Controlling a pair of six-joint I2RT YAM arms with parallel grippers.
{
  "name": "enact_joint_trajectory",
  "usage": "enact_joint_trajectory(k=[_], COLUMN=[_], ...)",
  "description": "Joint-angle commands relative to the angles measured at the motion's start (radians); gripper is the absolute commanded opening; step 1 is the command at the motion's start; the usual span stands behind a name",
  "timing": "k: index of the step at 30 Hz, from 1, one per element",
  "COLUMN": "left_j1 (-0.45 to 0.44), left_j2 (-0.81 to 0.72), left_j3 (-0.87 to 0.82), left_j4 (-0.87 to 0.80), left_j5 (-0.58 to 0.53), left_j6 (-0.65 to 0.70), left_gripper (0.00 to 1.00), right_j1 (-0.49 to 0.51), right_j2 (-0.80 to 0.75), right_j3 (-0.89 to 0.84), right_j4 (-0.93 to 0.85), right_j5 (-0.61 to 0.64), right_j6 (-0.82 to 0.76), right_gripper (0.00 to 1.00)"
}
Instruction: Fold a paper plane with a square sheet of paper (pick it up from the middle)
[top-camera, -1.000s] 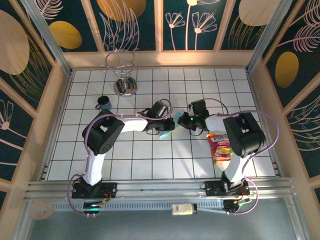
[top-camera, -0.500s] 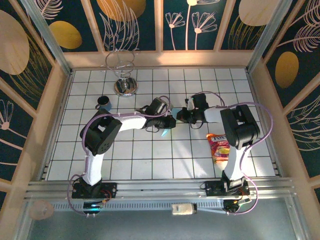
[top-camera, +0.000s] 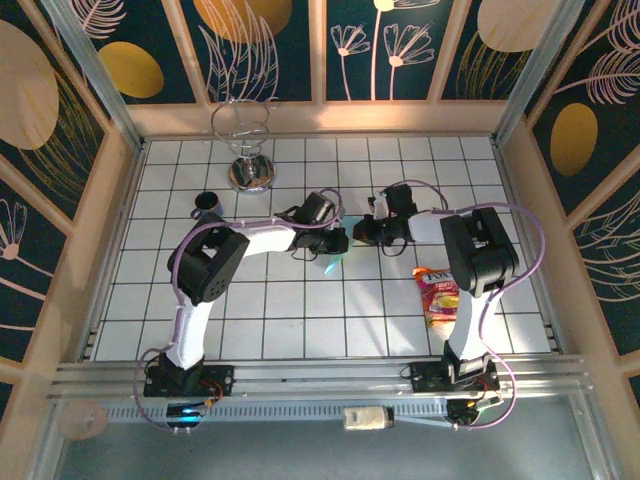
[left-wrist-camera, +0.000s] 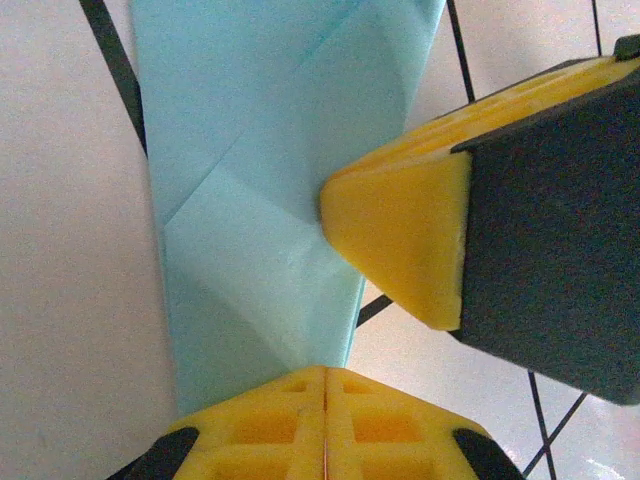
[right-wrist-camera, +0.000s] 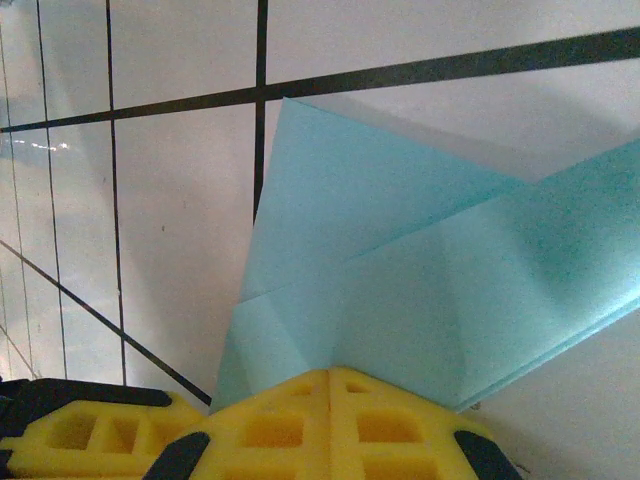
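Both the left pincer (left-wrist-camera: 325, 375) and the right pincer (right-wrist-camera: 330, 375) have their jaws together, tips pressed on the folded blue paper (left-wrist-camera: 260, 180), which lies flat mid-worktop (top-camera: 250, 310); a snack packet (top-camera: 440, 295) lies to its right.

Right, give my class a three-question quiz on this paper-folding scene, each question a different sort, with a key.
1. True or false: the left hand is wide open at the paper.
2. Multiple choice: the light-blue paper is A) a flat unfolded square, B) folded, with creases, C) crumpled into a ball.
3. Fill in: the orange-red snack packet lies on the robot's ___ side.

Key: 1 false, it is shut; 2 B; 3 right.
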Motion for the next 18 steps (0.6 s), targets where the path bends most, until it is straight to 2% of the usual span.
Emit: enact_joint_trajectory(k=[1, 18], left_j1=[0.002, -0.034], left_j2=[0.018, -0.118], left_j3=[-0.007, -0.212], left_j4=[-0.069, -0.153], left_j5=[0.033, 0.013], left_j6=[0.036, 0.07], left_gripper=[0.06, 0.01], right_j1=[-0.01, -0.012], right_j2=[0.074, 0.11], right_j3=[0.002, 0.025], right_j4=[-0.097, -0.128], right_j5=[0.085, 0.129], right_j6=[-0.035, -0.019], right_gripper=[0.01, 0.0])
